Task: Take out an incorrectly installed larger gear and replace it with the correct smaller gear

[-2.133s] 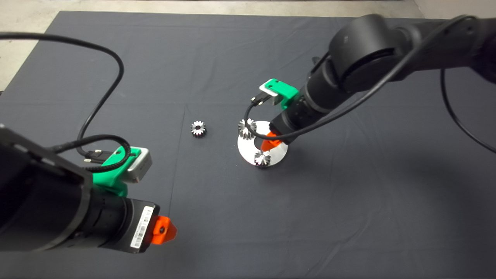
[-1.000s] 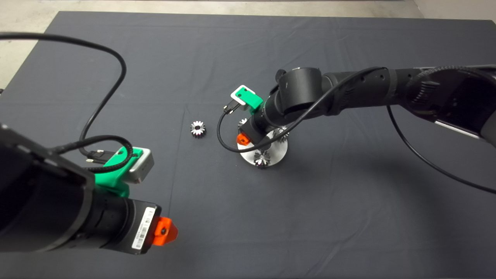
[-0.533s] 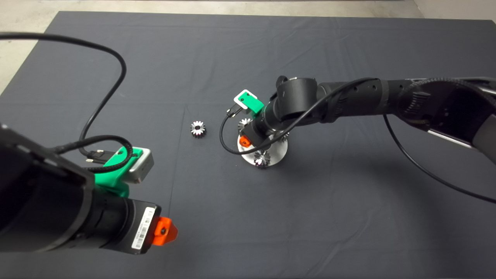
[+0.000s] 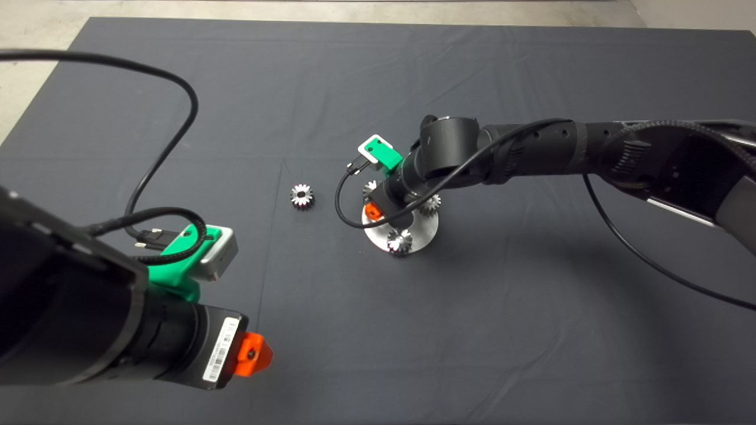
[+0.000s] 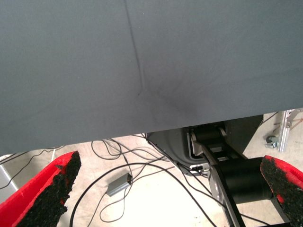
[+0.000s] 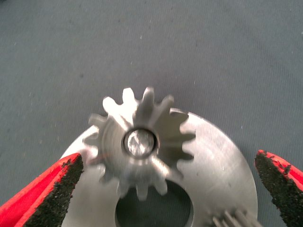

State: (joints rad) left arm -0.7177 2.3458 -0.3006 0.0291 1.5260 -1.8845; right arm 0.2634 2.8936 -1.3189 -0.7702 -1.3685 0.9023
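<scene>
From the head view, four gears are countable: one loose gear [image 4: 302,196] lies alone on the dark mat [image 4: 177,71] covering the surface, well apart to the left of a round steel disc [image 4: 423,236], and three sit on the disc. These are a front gear [image 4: 400,241], a right-hand gear [image 4: 430,203] and a rear gear [image 4: 370,188] half hidden by the right arm. Which of them is the larger gear is hard to say from here; the front one perhaps looks widest. The right pincer [image 4: 372,211] is down over the disc's left side, next to the rear gear. The left pincer [image 4: 253,354] hangs parked at the lower left, over bare mat.

The left wrist view shows two red fingers [image 5: 45,191] wide apart, with mat edge, floor and cables beyond.

In the right wrist view, the fingers [image 6: 52,189] stand wide apart on either side of one gear [image 6: 138,144] seated on a bright pin on the disc [image 6: 222,165], not touching it. A second gear's teeth [image 6: 234,220] peek in at the edge.
</scene>
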